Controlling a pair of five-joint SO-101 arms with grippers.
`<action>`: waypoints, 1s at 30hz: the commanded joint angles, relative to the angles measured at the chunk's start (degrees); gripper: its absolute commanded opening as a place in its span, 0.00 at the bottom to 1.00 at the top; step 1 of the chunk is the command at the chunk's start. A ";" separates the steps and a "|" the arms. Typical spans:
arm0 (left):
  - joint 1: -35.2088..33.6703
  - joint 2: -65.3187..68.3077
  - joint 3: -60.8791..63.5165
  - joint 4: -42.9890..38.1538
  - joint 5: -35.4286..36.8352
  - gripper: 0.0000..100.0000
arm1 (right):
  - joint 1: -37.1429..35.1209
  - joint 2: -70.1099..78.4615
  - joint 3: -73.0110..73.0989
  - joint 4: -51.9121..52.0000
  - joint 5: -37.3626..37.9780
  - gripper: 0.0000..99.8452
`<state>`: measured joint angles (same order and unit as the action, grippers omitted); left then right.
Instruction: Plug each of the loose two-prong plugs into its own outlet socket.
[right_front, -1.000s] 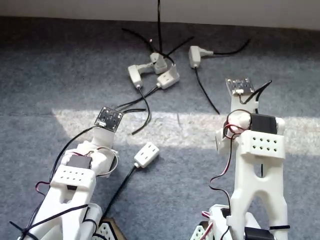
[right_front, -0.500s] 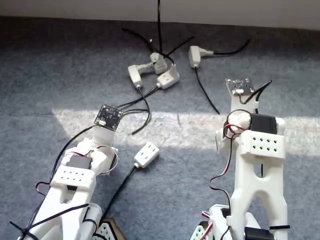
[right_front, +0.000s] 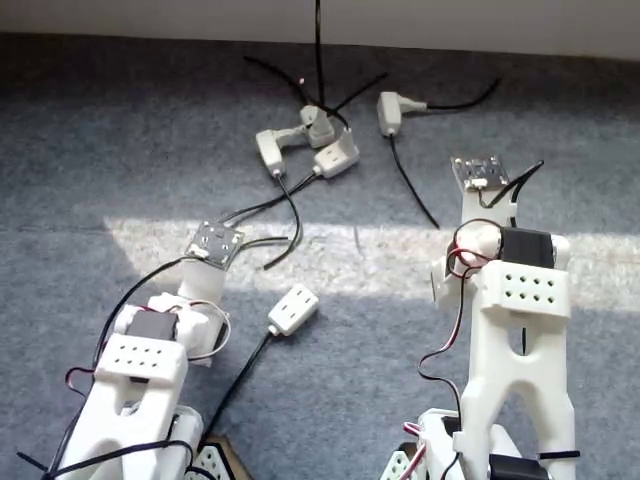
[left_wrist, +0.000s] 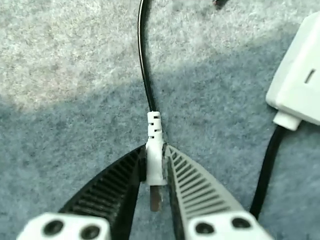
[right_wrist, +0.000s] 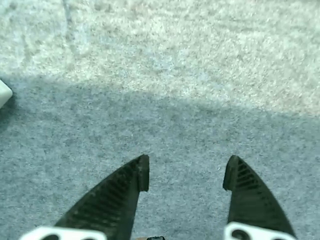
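Left jaws clench a two-prong plug (left_wrist: 154, 155), which next needs turning toward the outlet socket (left_wrist: 300, 85) beside them; right jaws gape.

Grey carpet (right_front: 90, 130) covers the floor, crossed by 1 pale sunlit band (right_front: 370, 255). A white wall (right_front: 480, 20) borders its far edge. A small brown corner (right_front: 228, 452) shows at the near edge.

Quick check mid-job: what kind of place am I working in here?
Probably an indoor room used as a robot test spot: grey carpet covers the work surface, a pale wall edges its far side, and white outlet sockets on black cords lie scattered about.
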<state>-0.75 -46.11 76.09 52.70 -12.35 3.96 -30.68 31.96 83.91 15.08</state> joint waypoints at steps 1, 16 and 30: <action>-4.35 0.31 -1.01 3.16 -0.35 0.01 | 0.48 -0.75 -0.40 -0.04 0.62 0.25; -4.70 0.31 -2.77 3.25 0.00 0.17 | 0.31 -0.84 -0.31 0.22 0.53 0.25; -6.20 0.66 -1.36 -7.74 0.18 0.16 | 0.22 -0.40 -0.40 -0.13 0.62 0.25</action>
<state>-4.88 -45.41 74.86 47.96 -12.09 3.96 -30.68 31.96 83.91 15.08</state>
